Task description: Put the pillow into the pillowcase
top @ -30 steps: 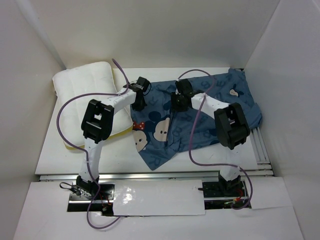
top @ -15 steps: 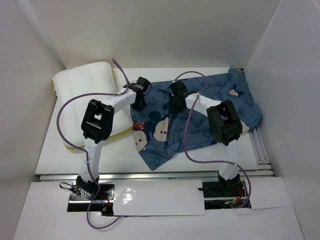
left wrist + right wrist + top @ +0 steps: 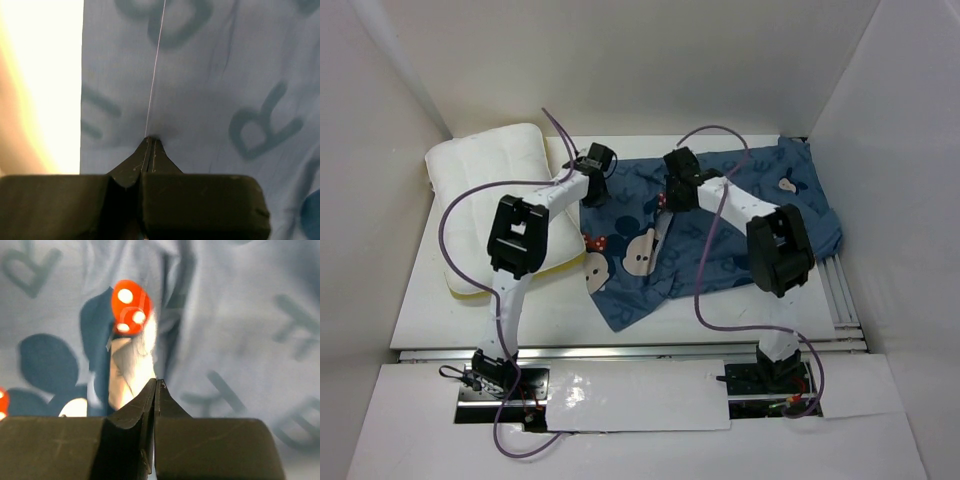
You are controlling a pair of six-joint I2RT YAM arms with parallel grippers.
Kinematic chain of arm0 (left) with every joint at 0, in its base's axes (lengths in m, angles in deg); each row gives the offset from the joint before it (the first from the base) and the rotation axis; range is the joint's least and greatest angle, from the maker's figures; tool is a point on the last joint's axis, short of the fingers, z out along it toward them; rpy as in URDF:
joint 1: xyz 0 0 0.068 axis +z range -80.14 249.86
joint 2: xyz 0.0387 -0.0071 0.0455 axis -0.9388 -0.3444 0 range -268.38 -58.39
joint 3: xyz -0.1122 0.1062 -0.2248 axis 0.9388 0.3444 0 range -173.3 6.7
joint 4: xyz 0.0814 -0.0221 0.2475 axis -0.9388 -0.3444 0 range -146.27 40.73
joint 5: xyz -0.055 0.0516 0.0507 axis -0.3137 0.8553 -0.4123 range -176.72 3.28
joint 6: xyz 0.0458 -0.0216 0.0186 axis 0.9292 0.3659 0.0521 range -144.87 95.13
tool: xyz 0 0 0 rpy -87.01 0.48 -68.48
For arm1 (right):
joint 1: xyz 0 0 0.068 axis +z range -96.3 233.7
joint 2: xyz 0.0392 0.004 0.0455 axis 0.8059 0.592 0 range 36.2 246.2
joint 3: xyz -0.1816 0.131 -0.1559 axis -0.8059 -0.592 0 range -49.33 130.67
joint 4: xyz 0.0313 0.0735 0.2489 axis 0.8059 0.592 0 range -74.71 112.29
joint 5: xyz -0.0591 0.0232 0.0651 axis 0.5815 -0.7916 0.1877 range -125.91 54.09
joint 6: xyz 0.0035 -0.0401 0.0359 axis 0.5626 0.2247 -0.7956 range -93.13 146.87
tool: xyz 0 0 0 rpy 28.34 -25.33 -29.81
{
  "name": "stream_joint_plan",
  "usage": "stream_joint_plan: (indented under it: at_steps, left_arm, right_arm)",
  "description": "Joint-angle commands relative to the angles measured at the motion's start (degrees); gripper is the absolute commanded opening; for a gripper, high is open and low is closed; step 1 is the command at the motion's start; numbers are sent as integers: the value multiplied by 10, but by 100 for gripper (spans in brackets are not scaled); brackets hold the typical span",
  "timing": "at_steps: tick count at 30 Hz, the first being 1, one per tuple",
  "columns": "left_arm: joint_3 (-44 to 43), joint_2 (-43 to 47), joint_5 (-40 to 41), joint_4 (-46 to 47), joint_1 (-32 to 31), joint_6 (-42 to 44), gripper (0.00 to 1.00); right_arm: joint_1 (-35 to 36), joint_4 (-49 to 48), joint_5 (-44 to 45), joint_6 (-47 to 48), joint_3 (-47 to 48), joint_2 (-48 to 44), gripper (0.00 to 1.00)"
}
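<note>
The white pillow [image 3: 490, 195] lies at the far left of the table, its pale-yellow edge showing beside the left arm. The blue pillowcase [image 3: 740, 225] with letters and mouse faces lies spread and wrinkled at the centre and right. My left gripper [image 3: 592, 188] is shut on the pillowcase's left edge, next to the pillow. In the left wrist view its tips [image 3: 148, 140] pinch a fold of the fabric [image 3: 210, 90], with the bright pillow [image 3: 40, 75] to the left. My right gripper [image 3: 672, 197] is shut on a raised fold of the fabric [image 3: 235, 315] near a red bow [image 3: 129, 305].
White walls close in the table on the left, back and right. Metal rails run along the front edge [image 3: 620, 350] and the right edge [image 3: 842, 290]. Purple cables [image 3: 455, 215] loop over both arms and above the pillow.
Both grippers moved a little toward the back wall, the left still shut on the fabric, the right now newly shut on it. The pillowcase was drawn with them, and its near corner shifted back and left.
</note>
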State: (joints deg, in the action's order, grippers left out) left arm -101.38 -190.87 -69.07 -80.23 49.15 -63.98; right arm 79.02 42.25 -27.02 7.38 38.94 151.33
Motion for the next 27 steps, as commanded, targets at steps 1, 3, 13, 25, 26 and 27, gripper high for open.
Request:
stream_joint_plan:
  at_steps: [1, 3, 13, 25, 26, 27]
  left_arm:
    - [-50, -33, -3, 30, 8, 33, 0]
    - [-67, -39, -3, 35, 8, 33, 0]
    - [-85, -40, -32, 47, 25, 52, 0]
    - [143, 331, 88, 8, 1, 155, 100]
    - [190, 362, 101, -14, 1, 121, 100]
    - [212, 390, 119, -81, 1, 88, 100]
  right_arm:
    - [8, 40, 28, 9, 7, -120, 0]
    - [13, 46, 8, 15, 1, -137, 0]
    - [13, 51, -12, 25, 9, -185, 0]
    - [13, 33, -31, 30, -14, -175, 0]
    - [13, 27, -31, 30, -20, -175, 0]
    - [8, 18, -31, 30, -30, -175, 0]
